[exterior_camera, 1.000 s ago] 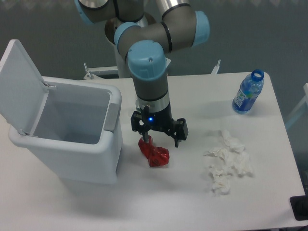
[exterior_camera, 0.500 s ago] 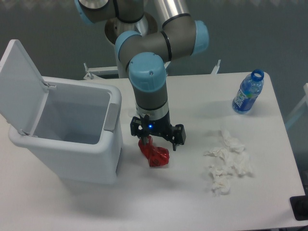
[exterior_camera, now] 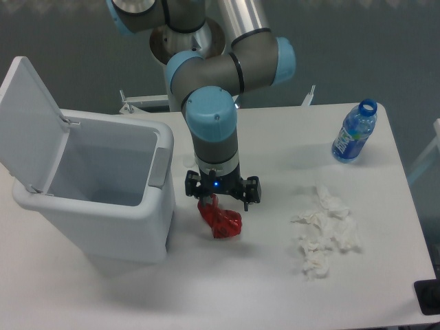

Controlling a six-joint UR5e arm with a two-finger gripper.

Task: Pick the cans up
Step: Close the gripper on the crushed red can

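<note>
Now the gripper (exterior_camera: 225, 205) is seen lower and slightly further left than 1 second earlier, its jaws still wide open above the upper end of the crushed red can (exterior_camera: 221, 220), which lies unmoved on the table (exterior_camera: 227, 289) at 3 o'clock from the open white bin (exterior_camera: 103, 199). The can is not gripped.

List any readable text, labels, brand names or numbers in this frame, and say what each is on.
None can be read.
Water bottle: blue label, print too small and blurred to read.
Red can: crushed, no lettering legible.
White bin, tissues and the tool: no markings visible, only a blue light on the tool's body.
</note>
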